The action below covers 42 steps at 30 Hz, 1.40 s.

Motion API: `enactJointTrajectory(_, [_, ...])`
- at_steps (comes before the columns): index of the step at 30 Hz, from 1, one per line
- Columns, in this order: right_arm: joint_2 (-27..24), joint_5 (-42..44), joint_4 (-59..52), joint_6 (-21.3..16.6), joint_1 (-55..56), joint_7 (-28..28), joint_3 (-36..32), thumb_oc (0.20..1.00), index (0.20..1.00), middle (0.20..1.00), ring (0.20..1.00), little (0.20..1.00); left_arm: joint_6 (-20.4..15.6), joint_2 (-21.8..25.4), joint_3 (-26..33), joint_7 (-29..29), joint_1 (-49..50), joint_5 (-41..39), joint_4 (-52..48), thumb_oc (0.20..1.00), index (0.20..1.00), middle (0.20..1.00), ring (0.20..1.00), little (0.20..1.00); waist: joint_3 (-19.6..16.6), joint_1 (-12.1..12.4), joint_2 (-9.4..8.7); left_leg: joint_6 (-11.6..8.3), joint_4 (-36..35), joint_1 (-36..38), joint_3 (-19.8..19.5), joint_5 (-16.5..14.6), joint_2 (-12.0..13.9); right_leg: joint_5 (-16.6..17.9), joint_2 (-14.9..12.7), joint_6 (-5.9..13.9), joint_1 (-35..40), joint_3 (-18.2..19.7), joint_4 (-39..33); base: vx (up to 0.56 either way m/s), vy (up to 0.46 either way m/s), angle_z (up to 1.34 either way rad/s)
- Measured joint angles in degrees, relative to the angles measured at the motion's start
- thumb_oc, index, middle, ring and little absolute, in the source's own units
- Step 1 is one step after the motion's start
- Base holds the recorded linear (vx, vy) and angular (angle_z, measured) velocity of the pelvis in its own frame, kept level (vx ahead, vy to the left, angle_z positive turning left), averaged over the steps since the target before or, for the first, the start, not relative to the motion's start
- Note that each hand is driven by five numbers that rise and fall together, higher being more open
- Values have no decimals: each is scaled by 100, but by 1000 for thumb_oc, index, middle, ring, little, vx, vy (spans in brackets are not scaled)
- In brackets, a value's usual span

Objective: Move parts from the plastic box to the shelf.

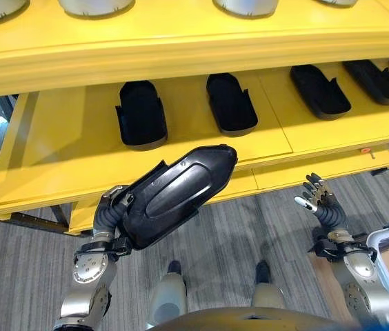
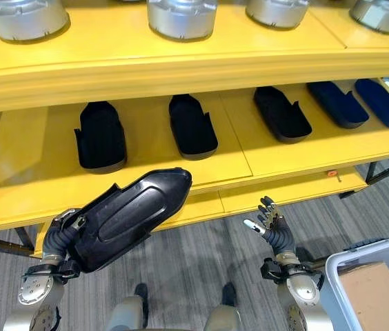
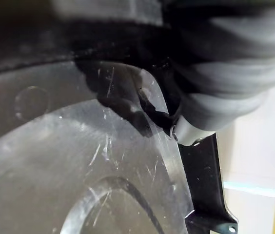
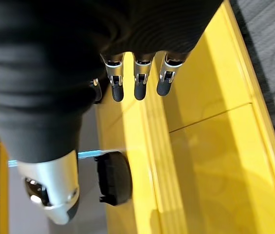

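My left hand [image 1: 109, 215] is shut on a long black plastic part [image 1: 181, 193], held tilted in the air just in front of the yellow shelf [image 1: 63, 148]. Up close in the left wrist view, the glossy part [image 3: 79, 170] lies against the hand's finger [image 3: 191, 131]. Several matching black parts [image 1: 141, 114] lie in a row on the middle shelf board. My right hand [image 2: 272, 222] is open and holds nothing, raised before the shelf's front edge; its straight fingers [image 4: 136, 83] point along the yellow board. The plastic box [image 2: 367, 248] stands at the lower right.
Silver metal cylinders [image 2: 181, 17] stand on the upper shelf board. A cardboard sheet [image 2: 377, 296] lies inside the box. Free yellow board lies left of the leftmost black part [image 2: 101, 136]. Grey wood-patterned floor [image 1: 236, 234] runs under the shelf.
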Motion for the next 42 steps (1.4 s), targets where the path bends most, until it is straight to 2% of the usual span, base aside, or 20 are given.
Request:
enactJointTrajectory(2, [0, 0, 31, -2, -131, -9, 183, 1000, 1000, 1000, 1000, 1000, -10, -39, 5, 3, 1, 6, 110, 200, 200, 200, 200, 200, -14, 23, 98, 113, -92, -3, 126, -36, 33, 140, -75, 65, -171, -33, 286, 44, 298, -23])
enactJointTrajectory(4, [25, 2, 53, 17, -102, 52, 416, 1000, 1000, 1000, 1000, 1000, -12, -102, 62, 73, 49, -3, 150, 200, 200, 200, 200, 200, -72, 99, 128, 167, -653, 259, 144, 276, 176, -607, 619, 178, -448, 176, 1083, 131, 130, -26])
enactJointTrajectory(5, [29, 11, 53, 18, -99, 109, 447, 1000, 1000, 1000, 1000, 1000, -12, -118, 122, 70, 126, -6, 148, 200, 200, 200, 200, 200, -110, 110, 54, 211, -1154, 467, 147, 551, 202, -968, 1155, 161, -470, 290, 1214, 113, 58, -13])
enactJointTrajectory(7, [-8, 44, -6, -13, -119, 128, 441, 1000, 1000, 1000, 1000, 1000, 3, -157, 133, 60, 250, 23, 142, 200, 200, 200, 200, 200, -174, 100, -75, 222, -1967, 875, 252, 1006, 132, -1118, 1818, -15, -335, 381, 829, 73, 25, -10])
enactJointTrajectory(8, [-26, 44, -20, -18, -112, 128, 440, 1000, 1000, 1000, 1000, 1000, 3, -179, 105, 58, 285, 44, 128, 200, 200, 200, 200, 200, -212, 89, -138, 212, -2173, 978, 309, 1112, 39, -1029, 1909, -95, -219, 373, 464, 80, 30, -2])
enactJointTrajectory(9, [-95, 52, 18, -13, -125, 125, 430, 1000, 1000, 1000, 1000, 1000, 12, -303, 10, 52, 287, 101, 118, 200, 200, 200, 200, 200, -202, 34, -114, 169, -2365, 1096, 279, 1249, -47, -810, 1897, -359, 64, 329, 46, 97, 24, 6])
enactJointTrajectory(12, [-244, 50, -7, -3, -59, 139, 445, 1000, 1000, 1000, 1000, 1000, 11, -443, -235, -41, 247, 107, 80, 200, 200, 200, 200, 200, -155, -45, 69, 146, -2697, 1391, 293, 1357, -89, -682, 1920, -326, 405, 391, -363, 67, -28, 5])
enactJointTrajectory(16, [-347, 51, -2, -20, -44, 120, 393, 1000, 1000, 1000, 1000, 1000, 2, -579, -378, -69, 100, 95, -65, 200, 200, 200, 200, 200, -139, -147, 80, 85, -2640, 1450, 230, 1407, -140, -625, 1926, -328, 700, 252, -644, 7, -64, 23])
enactJointTrajectory(19, [-401, 53, -13, -77, -26, 88, 232, 1000, 1000, 1000, 1000, 1000, -7, -563, -486, -155, -320, -20, -85, 200, 200, 200, 200, 200, 124, -162, -17, -130, -1367, 670, 311, 1358, -201, -620, 1721, -484, 670, -17, -646, 42, 54, 41])
enactJointTrajectory(20, [-372, 52, -12, -74, -92, 82, 238, 1000, 1000, 1000, 1000, 1000, -12, -557, -468, -155, -314, -21, -45, 200, 200, 200, 200, 200, 197, -159, -97, -114, -983, 467, 352, 1127, -120, -535, 1613, -582, 666, -62, -684, 101, 76, -4])
enactJointTrajectory(21, [-320, 53, -27, -75, -97, 72, 234, 1000, 1000, 1000, 1000, 1000, 8, -547, -435, -150, -291, -15, 1, 200, 200, 200, 200, 200, 211, -161, -141, -150, -876, 432, 441, 1038, 118, -595, 1622, -670, 646, -106, -683, 131, 169, 3])
enactJointTrajectory(22, [-324, 53, -61, -83, -88, 18, 185, 1000, 1000, 1000, 1000, 1000, 5, -570, -440, -151, -251, -17, 5, 200, 200, 200, 200, 200, 283, -252, -165, -258, -1055, 512, 538, 1040, 738, -603, 1613, -660, 657, -136, -641, 178, 218, 18])
enactJointTrajectory(24, [-297, 51, -40, -97, -63, -92, 122, 1000, 1000, 1000, 1000, 1000, 2, -572, -436, -135, -336, -16, 5, 200, 200, 200, 200, 200, 305, -331, -99, -514, -1711, 640, 440, 1207, 1428, -702, 1690, -523, 547, -152, -492, 176, 228, 23])
enactJointTrajectory(26, [-321, 49, 63, -97, -141, -153, 55, 1000, 1000, 1000, 1000, 1000, 6, -619, -471, -31, -410, -19, 13, 200, 200, 200, 200, 200, 362, -316, -43, -631, -2381, 892, 301, 1324, 1744, -745, 1714, -400, 511, -113, -337, 156, 221, 1])
enactJointTrajectory(28, [-370, 48, 56, -104, -187, -196, 10, 1000, 1000, 1000, 1000, 1000, 3, -594, -490, -10, -444, -23, 12, 200, 200, 200, 200, 200, 384, -229, 81, -694, -2829, 1323, 113, 1455, 1620, -763, 1680, -209, 516, 63, -249, 142, 252, -54])
enactJointTrajectory(29, [-419, 46, 49, -145, -263, -196, 5, 1000, 1000, 1000, 1000, 1000, 4, -602, -501, 2, -443, -22, 8, 200, 200, 200, 200, 200, 387, -132, 252, -761, -2895, 1601, 92, 1440, 1470, -750, 1677, -23, 581, 239, -246, 174, 364, -38])
enactJointTrajectory(30, [-91, 47, 0, -149, -127, -199, 9, 1000, 1000, 1000, 1000, 1000, 4, -476, -506, -5, -650, -28, -7, 200, 200, 200, 200, 200, 357, -236, 20, -751, -2791, 1584, 145, 1399, 952, -689, 1109, 169, 719, 319, -288, 188, 434, -7])
enactJointTrajectory(33, [21, 51, 6, -133, 38, -196, 50, 1000, 1000, 1000, 1000, 1000, -130, -272, -486, 1, -796, -83, -90, 200, 200, 200, 200, 200, 295, -230, -111, -412, -2359, 1437, 124, 1186, 429, -480, 636, 206, 776, 332, -305, 81, 218, 27])
enactJointTrajectory(38, [56, 82, 8, -134, 3, -186, 52, 1000, 1000, 1000, 1000, 1000, -169, -50, -273, 131, -770, -141, -92, 200, 200, 200, 200, 200, 200, -164, -223, -292, -2028, 1060, 3, 1056, 209, -333, 460, 262, 652, 477, -320, 19, 133, 18])
enactJointTrajectory(42, [62, 153, 16, -132, -175, -185, 66, 1000, 1000, 1000, 1000, 1000, -174, -59, -274, 271, -791, -136, -82, 200, 200, 200, 200, 200, 174, -164, -259, -303, -1604, 672, 23, 894, 241, -334, 500, 305, 450, 534, -350, -6, 67, -7])
